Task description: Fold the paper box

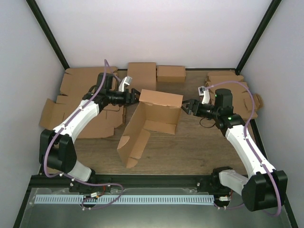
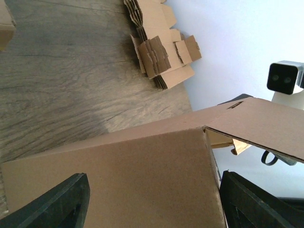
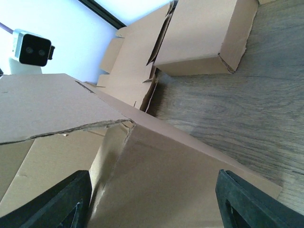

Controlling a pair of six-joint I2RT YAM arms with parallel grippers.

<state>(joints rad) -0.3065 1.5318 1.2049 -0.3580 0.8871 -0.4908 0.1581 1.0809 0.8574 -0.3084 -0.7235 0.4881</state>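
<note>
Well, the paper box (image 1: pixel 154 114) sits in the middle of the frame on the wooden table (image 1: pixel 199 147), and I would say it is about half made. Its back wall stands up and so do the two side walls, so it already looks like a little tray. But the long flap (image 1: pixel 133 142) sticks out toward the lower left, wide open. That flap has to come over the top and get tucked in (the tricky bit, I think).

The left gripper (image 1: pixel 134 97) is at the upper left corner of the box. In its own camera the two fingers (image 2: pixel 57 204) stand far apart with cardboard filling the gap. They are not closed on it, so I think it is not holding the box. The right gripper (image 1: pixel 186 107) is at the right side of the box. Its fingers (image 3: pixel 57 202) look the same: far apart, cardboard between them, not holding on.

Other things lie around. A pile of flat cardboard sheets (image 1: pixel 80 90) is at the upper left, under the left arm. A small box (image 1: pixel 142 76) and a narrower box (image 1: pixel 171 73) sit at the top middle, just behind the back wall. More flat cutouts (image 1: pixel 237 88) are at the upper right, near the right arm. Those two boxes leave little room to push the paper box back.
</note>
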